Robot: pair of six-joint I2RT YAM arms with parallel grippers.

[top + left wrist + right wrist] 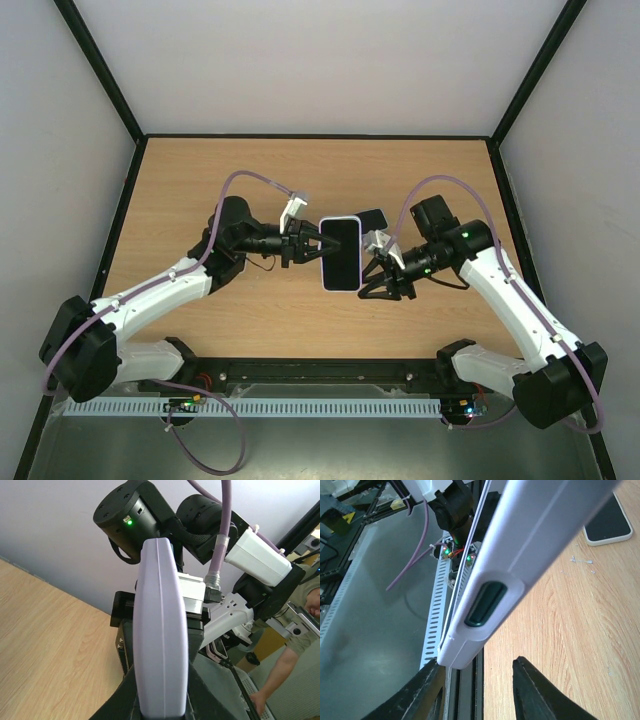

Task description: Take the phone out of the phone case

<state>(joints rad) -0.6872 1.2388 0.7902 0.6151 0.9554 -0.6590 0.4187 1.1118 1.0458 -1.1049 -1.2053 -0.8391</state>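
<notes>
The phone (340, 250), black screen up, sits inside a lilac phone case (325, 270) held above the table between both arms. My left gripper (308, 246) is shut on the case's left long edge; in the left wrist view the case (161, 630) fills the space between the fingers of this gripper (161, 706). My right gripper (372, 268) is at the case's right edge, near its lower corner. In the right wrist view that gripper (477, 675) is open. The case corner (462, 652) rests against the left finger (427, 690), and a gap separates it from the right finger (532, 692).
A second dark phone in a pale case (372, 217) lies flat on the wooden table (200, 200) just behind the held one, also visible as the second phone (609, 522) in the right wrist view. A perforated rail (300, 407) runs along the near edge.
</notes>
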